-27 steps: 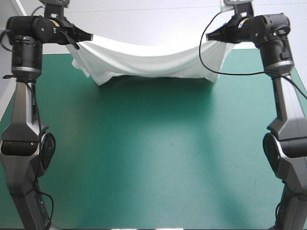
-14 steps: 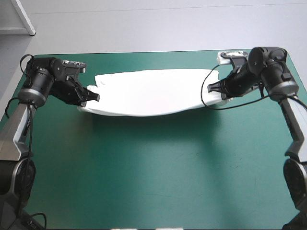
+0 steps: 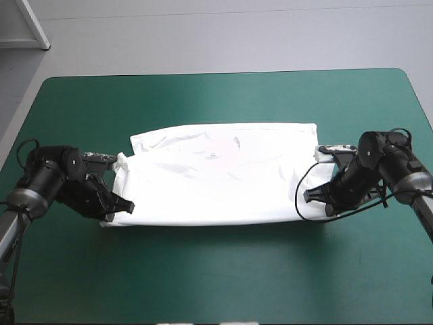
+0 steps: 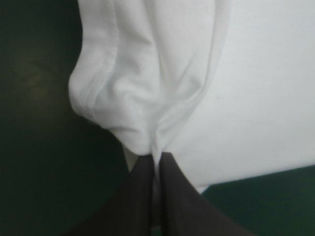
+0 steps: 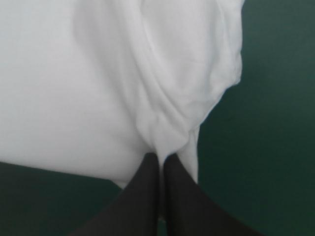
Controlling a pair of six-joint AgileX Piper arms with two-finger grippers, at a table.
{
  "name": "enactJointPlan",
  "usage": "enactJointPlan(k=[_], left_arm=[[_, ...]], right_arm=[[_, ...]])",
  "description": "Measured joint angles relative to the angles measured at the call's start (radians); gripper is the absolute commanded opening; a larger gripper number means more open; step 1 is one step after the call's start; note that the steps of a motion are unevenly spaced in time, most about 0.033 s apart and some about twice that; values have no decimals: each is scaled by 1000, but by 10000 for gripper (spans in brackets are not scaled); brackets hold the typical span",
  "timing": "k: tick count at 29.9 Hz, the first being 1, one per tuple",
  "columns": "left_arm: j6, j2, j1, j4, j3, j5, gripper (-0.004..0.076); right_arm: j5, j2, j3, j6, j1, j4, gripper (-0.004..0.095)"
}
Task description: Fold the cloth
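Observation:
The white T-shirt lies across the middle of the teal-green table as a wide band, its near layer doubled over the far one. My left gripper is low at the band's near left corner, shut on the T-shirt. In the left wrist view the cloth bunches just ahead of the fingertips of the left gripper. At the near right corner, my right gripper is also shut on the T-shirt. The right wrist view shows a gathered fold rising from the right gripper.
Bare teal-green cover stretches between the T-shirt and the near edge, and more of the cover lies beyond it toward the far edge. A white table leg stands past the far left corner.
Both grippers have come down from high near the far edge and drawn toward the near side, carrying the hanging T-shirt down onto the table and laying it over itself.

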Motion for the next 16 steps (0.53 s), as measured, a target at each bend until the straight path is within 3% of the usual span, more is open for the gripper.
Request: enactJointPlan(k=[2,4,9,10,12,16], left_arm=[[16,-10,0,-4,64,-18,48],[56,-10,0,-22,124,-43,148],[93,-10,0,-58,214,-108,459],[95,-10,0,-63,221,-117,503],[95,-10,0,-70,224,-128,531],[76,-21,0,-74,202,-136,524]], right_arm=[[-14,0,51,-19,0,12,40],[-44,-1,96,-32,0,26,170],[-101,-1,160,-71,0,77,630],[-111,-1,163,-75,0,86,676],[-126,-1,162,-77,0,90,725],[-144,-11,122,-77,0,87,724]])
